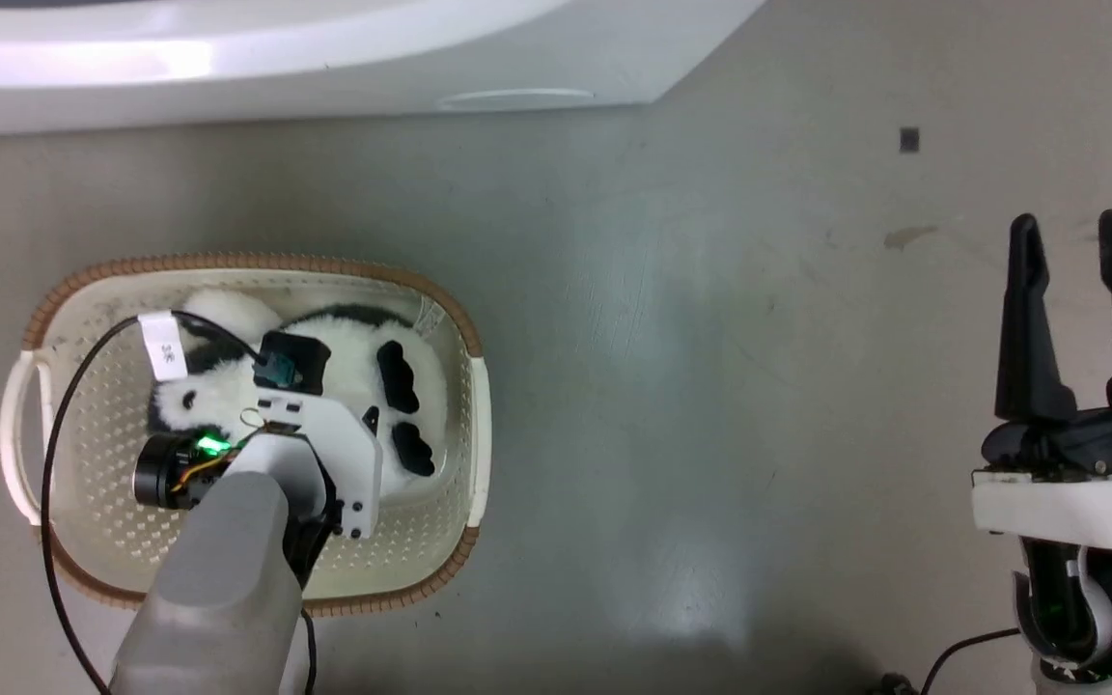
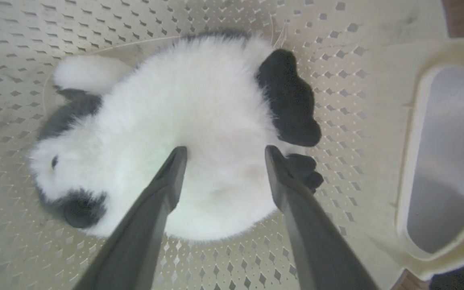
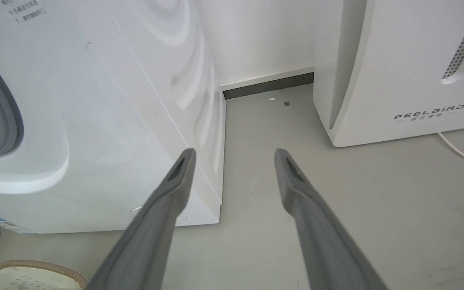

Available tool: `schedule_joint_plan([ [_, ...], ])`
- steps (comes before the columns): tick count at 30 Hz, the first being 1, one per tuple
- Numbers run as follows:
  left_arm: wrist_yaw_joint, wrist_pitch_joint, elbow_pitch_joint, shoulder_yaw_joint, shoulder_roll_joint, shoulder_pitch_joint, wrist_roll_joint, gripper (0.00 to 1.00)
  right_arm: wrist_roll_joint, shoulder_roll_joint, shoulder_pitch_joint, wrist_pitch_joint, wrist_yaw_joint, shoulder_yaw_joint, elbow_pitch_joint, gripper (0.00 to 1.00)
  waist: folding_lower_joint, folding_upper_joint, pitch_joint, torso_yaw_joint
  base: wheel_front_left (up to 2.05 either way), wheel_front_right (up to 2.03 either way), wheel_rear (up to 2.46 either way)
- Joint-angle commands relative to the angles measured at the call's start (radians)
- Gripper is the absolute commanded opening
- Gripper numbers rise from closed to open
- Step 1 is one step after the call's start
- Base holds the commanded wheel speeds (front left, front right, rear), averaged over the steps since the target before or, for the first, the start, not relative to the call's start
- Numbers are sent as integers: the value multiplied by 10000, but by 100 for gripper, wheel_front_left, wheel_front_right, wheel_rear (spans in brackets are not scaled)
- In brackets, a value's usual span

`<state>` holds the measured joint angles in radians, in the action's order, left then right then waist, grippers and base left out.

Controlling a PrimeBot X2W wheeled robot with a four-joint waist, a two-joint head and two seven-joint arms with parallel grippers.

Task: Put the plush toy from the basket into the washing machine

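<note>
We read "FEELBIRD" on the plain white appliance (image 3: 397, 72), above a smaller line we cannot make out. Grey print on the washing machine (image 3: 95, 121) and marks on the cable tag (image 1: 166, 347) are too small for us.

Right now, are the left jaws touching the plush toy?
Cannot tell. The left wrist view looks along the open left jaws, whose tips overlap the plush toy, so depth is unclear; in the head view the wrist covers them.

White FEELBIRD appliance (image 3: 401, 68) on grey floor (image 3: 409, 209) (white cable (image 3: 461, 155) beside).
</note>
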<state>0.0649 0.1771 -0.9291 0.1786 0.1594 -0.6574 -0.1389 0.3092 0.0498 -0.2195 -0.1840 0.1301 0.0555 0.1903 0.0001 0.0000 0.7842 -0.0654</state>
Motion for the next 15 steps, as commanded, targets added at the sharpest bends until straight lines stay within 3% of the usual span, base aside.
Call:
schedule_joint_plan([
  [1,53,62,-254,49,21,-327,-99,100,110,3,-259,-98,4,17,111,100,-1,0,204,11,0,0,0],
  [15,220,216,-1694,454,170,-1463,-495,100,558,4,-666,-389,5,57,391,100,-1,0,1405,-28,0,0,0],
])
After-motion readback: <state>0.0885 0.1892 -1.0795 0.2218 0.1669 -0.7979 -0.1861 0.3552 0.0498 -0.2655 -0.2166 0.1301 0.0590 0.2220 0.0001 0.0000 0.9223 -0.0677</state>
